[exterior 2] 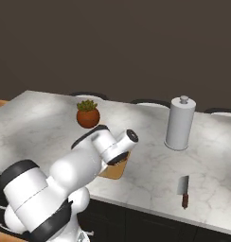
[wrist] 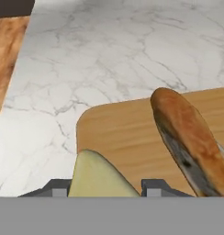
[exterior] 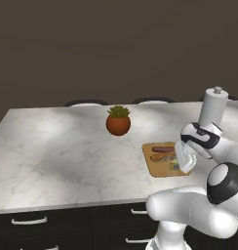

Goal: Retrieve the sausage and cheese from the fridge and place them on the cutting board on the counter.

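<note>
A white-grey marbled tabletop (exterior: 67, 156) stretches over black drawers with silver handles, a dark wall behind it. On it lies the cutting board (exterior: 160, 166), a small light-brown wooden rectangle, near the tabletop's front edge. The cheese (wrist: 98, 176), a pale yellow wedge, sits between the two fingertips (wrist: 153, 188) of the tool (wrist: 104, 189), which is clamped on it just over the board's near part; whether the wedge touches the wood cannot be told. In the hand view, a brown mottled sausage-like piece (wrist: 187, 137) lies on the board beside the cheese. From the left base view, the reddish-brown sausage (exterior: 163, 149) rests along the board's far edge, with the mottled piece just in front of it. Behind the board stands a potted plant (exterior: 118, 120) in a round terracotta pot. To the board's right is an upright grey cylinder with a knob (exterior 2: 180, 123), and nearer the front edge a knife (exterior 2: 184, 191) with a reddish handle.
</note>
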Motion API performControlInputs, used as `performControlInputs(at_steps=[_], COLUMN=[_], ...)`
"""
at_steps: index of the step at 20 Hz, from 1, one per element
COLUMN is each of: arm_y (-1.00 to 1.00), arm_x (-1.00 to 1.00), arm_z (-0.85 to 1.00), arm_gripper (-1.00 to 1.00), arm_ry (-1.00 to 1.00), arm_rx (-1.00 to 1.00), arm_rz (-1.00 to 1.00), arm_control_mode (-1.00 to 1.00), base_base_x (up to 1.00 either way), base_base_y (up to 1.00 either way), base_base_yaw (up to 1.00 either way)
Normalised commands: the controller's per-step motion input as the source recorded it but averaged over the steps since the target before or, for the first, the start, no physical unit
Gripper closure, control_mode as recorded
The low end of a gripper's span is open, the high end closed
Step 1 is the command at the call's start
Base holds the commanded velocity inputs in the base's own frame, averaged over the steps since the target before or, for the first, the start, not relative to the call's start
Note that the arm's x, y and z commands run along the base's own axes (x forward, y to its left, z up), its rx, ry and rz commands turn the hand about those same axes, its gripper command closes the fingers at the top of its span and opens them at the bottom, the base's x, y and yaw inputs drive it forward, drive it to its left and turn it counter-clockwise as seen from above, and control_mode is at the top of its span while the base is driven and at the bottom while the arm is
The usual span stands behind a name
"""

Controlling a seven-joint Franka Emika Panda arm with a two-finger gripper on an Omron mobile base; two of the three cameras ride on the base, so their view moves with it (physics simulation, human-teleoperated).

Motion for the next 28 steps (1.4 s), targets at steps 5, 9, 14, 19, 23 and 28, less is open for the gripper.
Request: performControlInputs(at_steps=[5, 9, 14, 19, 23, 28], arm_y=[0.00, -0.01, -0.03, -0.11, -0.07, 0.00], arm_x=[0.12, 0.20, 0.23, 0.21, 0.08, -0.04], arm_z=[-0.16, -0.14, -0.10, -0.09, -0.08, -0.16], arm_gripper=[1.00, 1.00, 1.00, 1.00, 1.00, -1.00], arm_ry=[-0.10, -0.09, -0.01, 0.00, -0.02, -0.13], arm_rx=[0.00, 0.00, 0.00, 0.01, 0.03, 0.03], arm_rz=[0.00, 0.00, 0.01, 0.04, 0.05, 0.03], arm_control_mode=[-1.00, -1.00, -1.00, -1.00, -1.00, -1.00], base_base_x=[0.00, 0.00, 0.00, 0.00, 0.00, 0.00], base_base_y=[0.00, 0.00, 0.00, 0.00, 0.00, 0.00], base_base_yaw=[0.00, 0.00, 0.00, 0.00, 0.00, 0.00])
